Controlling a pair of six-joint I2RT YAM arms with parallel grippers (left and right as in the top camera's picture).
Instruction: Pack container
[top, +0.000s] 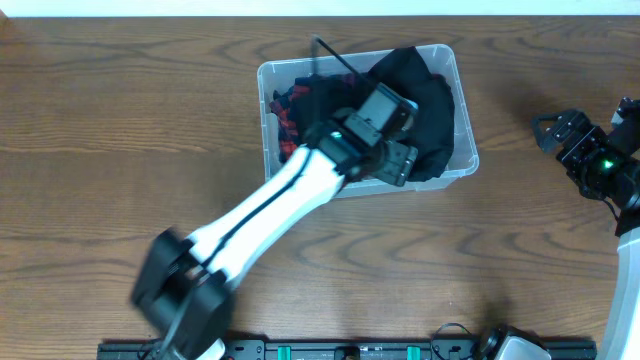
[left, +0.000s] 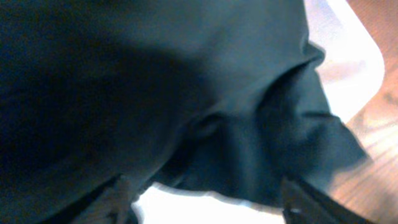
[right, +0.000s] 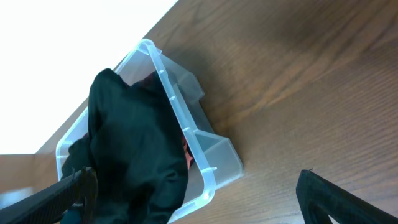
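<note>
The clear plastic container (top: 266, 120) stands at the middle back of the table. A black cloth (top: 428, 100) fills its right half and a red and black item (top: 288, 112) lies in its left half. My left gripper (top: 398, 160) hangs over the container's front wall, right above the cloth. In the left wrist view the cloth (left: 186, 93) fills the frame, and the fingers (left: 208, 208) are wide apart with nothing between them. My right gripper (top: 560, 130) is open and empty, off to the right of the container. The right wrist view shows the container (right: 186, 134) and the cloth (right: 130, 143) between its spread fingers (right: 196, 199).
A thin dark cable or rod (top: 335, 58) crosses the container's back rim. A black rail (top: 350, 350) runs along the table's front edge. Bare wood table (top: 120, 130) lies to the left and right of the container.
</note>
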